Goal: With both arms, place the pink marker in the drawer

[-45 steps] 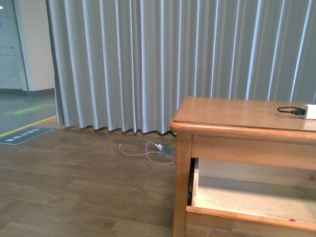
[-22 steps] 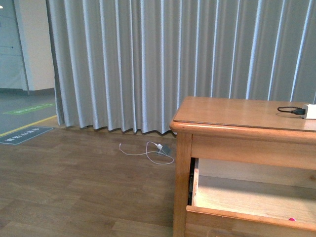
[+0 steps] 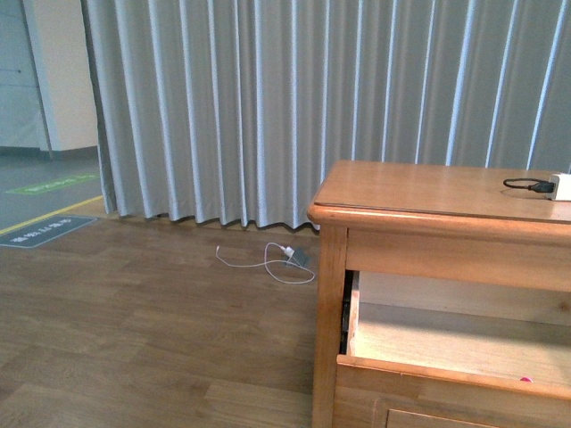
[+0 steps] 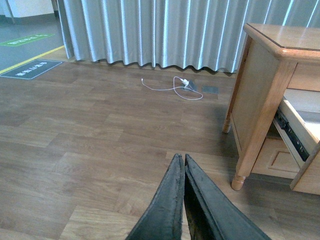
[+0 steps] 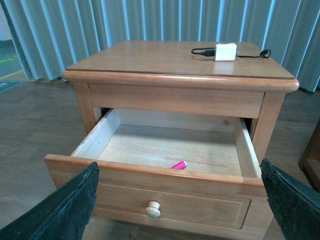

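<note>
The drawer (image 5: 210,202) stands pulled out; the pink marker (image 5: 178,165) lies on its pale bottom, close to the front wall. The right pincer (image 5: 179,169) gapes wide before it, empty; the left pincer (image 4: 183,158) is pressed closed, empty.

Pink marker (image 5: 179,164) lies inside the open drawer (image 5: 200,201).

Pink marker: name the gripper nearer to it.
Right. The right gripper faces the drawer holding the pink marker; the left gripper hangs over the floor beside the dresser.
</note>
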{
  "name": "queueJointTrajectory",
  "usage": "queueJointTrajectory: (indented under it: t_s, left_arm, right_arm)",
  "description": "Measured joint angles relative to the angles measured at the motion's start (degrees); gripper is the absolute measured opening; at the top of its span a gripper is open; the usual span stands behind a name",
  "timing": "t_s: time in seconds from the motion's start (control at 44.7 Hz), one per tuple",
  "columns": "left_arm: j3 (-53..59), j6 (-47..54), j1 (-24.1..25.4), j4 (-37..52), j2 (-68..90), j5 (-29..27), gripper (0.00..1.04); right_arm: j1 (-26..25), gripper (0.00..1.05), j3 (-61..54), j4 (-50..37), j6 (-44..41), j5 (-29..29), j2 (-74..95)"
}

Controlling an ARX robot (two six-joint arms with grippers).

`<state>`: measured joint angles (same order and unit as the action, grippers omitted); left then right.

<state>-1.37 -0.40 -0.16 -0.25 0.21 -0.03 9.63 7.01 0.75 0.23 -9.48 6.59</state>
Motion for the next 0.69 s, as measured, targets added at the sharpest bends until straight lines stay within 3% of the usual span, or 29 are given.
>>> queueJointTrajectory:
  t_s: [0.089, 0.157, 0.268, 0.313, 0.47, 0.694]
  left_arm:
    - [0.0, 0.0, 0.0, 0.0, 0.0, 0.0, 0.27]
    - [0.0, 0.0, 0.0, 0.0, 0.0, 0.0, 0.38]
    - [0.0, 0.0, 0.0, 0.0, 0.0, 0.0, 0.63]
    - [0.0, 0.0, 0.0, 0.0, 0.0, 0.0, 0.73]
    - [0.0, 0.0, 0.0, 0.0, 0.0, 0.0, 0.98]
    - [0.0, 0.1, 0.0, 0.0, 0.0, 0.0, 0.99]
  right_arm:
    - [1.7, 0.96, 2.1, 6.4, 0.2, -6.3, 2.1]
    - [2.1, 0.96, 3.2, 10.8, 0.7, -7.6, 4.7]
    - [0.7, 0.96, 4.9, 15.1, 3.6, -0.9, 12.9]
    - [-0.1, 0.96, 5.6, 13.4, 4.7, 2.6, 18.0]
    - [-0.7, 0.96, 8.4, 5.3, 5.7, 6.3, 32.7]
    - [0.4, 0.96, 17.2, -8.2, 6.2, 6.2, 60.8]
